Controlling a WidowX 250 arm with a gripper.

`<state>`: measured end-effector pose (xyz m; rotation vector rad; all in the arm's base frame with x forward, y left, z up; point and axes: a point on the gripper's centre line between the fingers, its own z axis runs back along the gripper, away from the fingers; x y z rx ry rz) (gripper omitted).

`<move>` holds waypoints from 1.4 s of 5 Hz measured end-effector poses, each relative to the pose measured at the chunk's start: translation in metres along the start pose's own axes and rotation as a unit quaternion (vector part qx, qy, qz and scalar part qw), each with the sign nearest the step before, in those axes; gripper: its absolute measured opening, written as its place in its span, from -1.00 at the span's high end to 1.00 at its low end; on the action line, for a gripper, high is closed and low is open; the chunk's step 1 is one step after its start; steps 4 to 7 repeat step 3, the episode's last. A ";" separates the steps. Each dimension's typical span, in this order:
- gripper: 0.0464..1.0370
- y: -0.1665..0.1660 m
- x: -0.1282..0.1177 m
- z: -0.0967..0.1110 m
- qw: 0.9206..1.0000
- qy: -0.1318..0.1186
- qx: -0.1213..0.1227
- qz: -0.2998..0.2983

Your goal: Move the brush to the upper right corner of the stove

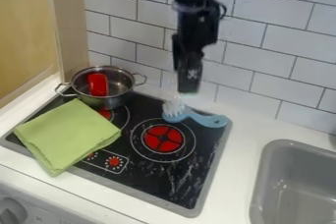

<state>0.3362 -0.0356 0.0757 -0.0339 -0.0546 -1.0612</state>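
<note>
The blue brush lies at the stove's far right corner, as the camera sees it. Its long axis runs mostly left to right, sloping slightly down toward the right in the view, roughly along the stove's far edge. The head is at the left end, its pale bristles pointing up the view toward the tiled wall; the handle bends in a shallow curve and its rounded end points right, at the corner. The brush is just beyond the right burner, on the wall side.

The hand hangs down above the brush, over its head end and apart from it. Whether its fingers stand apart or together I cannot tell.

At the far left corner is a metal pot with a red thing inside. A green cloth covers the left part of the stove, its near corner reaching onto the white bench. The grey sink is to the right.
</note>
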 end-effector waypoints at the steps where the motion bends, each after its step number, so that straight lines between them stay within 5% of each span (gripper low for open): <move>1: -0.92 -0.002 -0.007 0.010 1.000 -0.013 -0.018 0.010; 7: -0.92 -0.002 -0.008 0.010 1.000 -0.013 -0.018 0.012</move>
